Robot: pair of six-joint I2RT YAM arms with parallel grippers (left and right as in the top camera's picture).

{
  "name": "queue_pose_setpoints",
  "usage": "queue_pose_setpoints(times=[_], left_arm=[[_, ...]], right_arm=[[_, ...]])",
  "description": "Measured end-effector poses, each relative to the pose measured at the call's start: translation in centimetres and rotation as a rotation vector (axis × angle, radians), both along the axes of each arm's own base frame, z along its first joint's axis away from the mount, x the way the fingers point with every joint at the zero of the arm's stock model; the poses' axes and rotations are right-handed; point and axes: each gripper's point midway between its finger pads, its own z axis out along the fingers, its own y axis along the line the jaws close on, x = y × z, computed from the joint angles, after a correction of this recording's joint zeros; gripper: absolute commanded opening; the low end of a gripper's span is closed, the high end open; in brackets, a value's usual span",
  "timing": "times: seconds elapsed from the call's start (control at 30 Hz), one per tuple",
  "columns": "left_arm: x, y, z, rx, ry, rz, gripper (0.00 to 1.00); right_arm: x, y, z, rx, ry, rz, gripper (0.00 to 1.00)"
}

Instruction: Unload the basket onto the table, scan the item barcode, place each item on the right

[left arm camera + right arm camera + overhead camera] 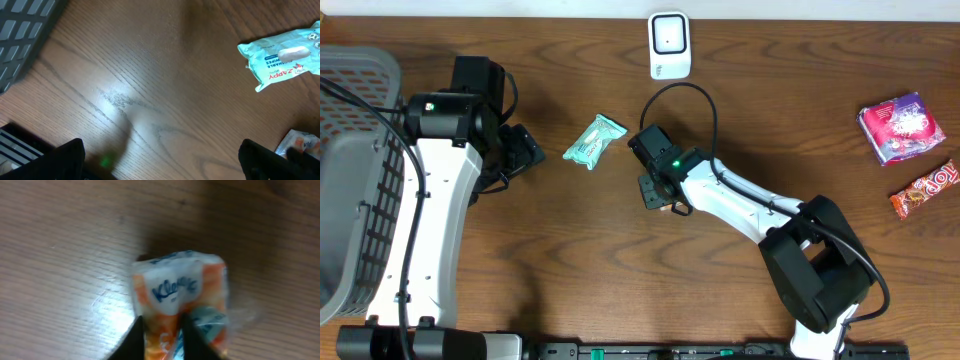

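Right end effector (161,322), nearly closed, pinches the Kleenex pack (175,285).

Orange-white Kleenex pack (176,287), seemingly pinched, blurred

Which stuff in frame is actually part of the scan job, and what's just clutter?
In the job: Kleenex pack, pinched in the right claw; white scanner at the table's far edge.
Lying about: teal wipes pack, pink packet, candy bar, grey basket.
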Motion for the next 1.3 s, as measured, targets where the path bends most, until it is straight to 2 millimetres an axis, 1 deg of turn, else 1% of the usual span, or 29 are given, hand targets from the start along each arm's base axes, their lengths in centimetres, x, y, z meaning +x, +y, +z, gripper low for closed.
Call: queue_pose_setpoints(times=[0.13, 0.23, 0.33, 0.43, 0.57, 0.63, 0.67, 0.73, 0.8, 0.87, 0.93, 1.0, 1.03, 1.1, 1.17, 1.3], left_arm=[[0.0, 0.0, 0.0, 0.000, 0.000, 0.000, 0.98], [0.0, 0.0, 0.0, 0.000, 0.000, 0.000, 0.98], [0.0, 0.0, 0.0, 0.000, 0.000, 0.000, 0.98], [0.0, 0.0, 0.0, 0.000, 0.000, 0.000, 0.98], [0.0, 0.0, 0.0, 0.000, 0.000, 0.000, 0.98], [0.0, 0.0, 0.0, 0.000, 0.000, 0.000, 0.98], [0.0, 0.0, 0.0, 0.000, 0.000, 0.000, 0.98], [0.0, 0.0, 0.0, 0.000, 0.000, 0.000, 0.98], [0.0, 0.0, 0.0, 0.000, 0.000, 0.000, 0.98], [0.0, 0.0, 0.0, 0.000, 0.000, 0.000, 0.98], [0.0, 0.0, 0.0, 0.000, 0.001, 0.000, 0.98], [0.0, 0.0, 0.0, 0.000, 0.000, 0.000, 0.98], [0.0, 0.0, 0.0, 0.000, 0.000, 0.000, 0.98], [0.0, 0.0, 0.0, 0.000, 0.000, 0.000, 0.98], [0.0, 0.0, 0.0, 0.000, 0.000, 0.000, 0.98], [0.0, 0.0, 0.0, 0.000, 0.000, 0.000, 0.98]], right_arm=[[0.1, 0.2, 0.2, 0.021, 0.012, -0.026, 0.01], [-0.1, 0.4, 0.6, 0.086, 0.074, -0.036, 0.01], [-0.2, 1.3, 1.5, 0.252, 0.186, -0.035, 0.01], [0.5, 1.8, 3.2, 0.450, 0.271, -0.042, 0.01], [1.4, 0.7, 5.0, 0.633, 0.348, -0.068, 0.01], [1.8, -0.2, 5.2, 0.676, 0.358, -0.078, 0.01], [1.8, -0.5, 5.1, 0.680, 0.359, -0.078, 0.04], [0.9, -1.0, 4.4, 0.659, 0.385, -0.068, 0.11], [0.1, -1.0, 3.8, 0.619, 0.394, -0.052, 0.24], [-0.5, -0.8, 3.2, 0.562, 0.382, -0.024, 0.61], [-1.3, -0.3, 2.5, 0.468, 0.357, 0.011, 0.69], [-1.6, 0.0, 1.8, 0.363, 0.313, 0.026, 0.72], [-2.2, 0.4, 1.2, 0.267, 0.270, 0.043, 0.71], [-2.6, 0.7, 0.7, 0.158, 0.213, 0.058, 0.68], [-2.8, 0.9, 0.4, 0.060, 0.146, 0.066, 0.63], [-2.7, 1.3, 0.6, -0.070, 0.019, 0.073, 0.55]])
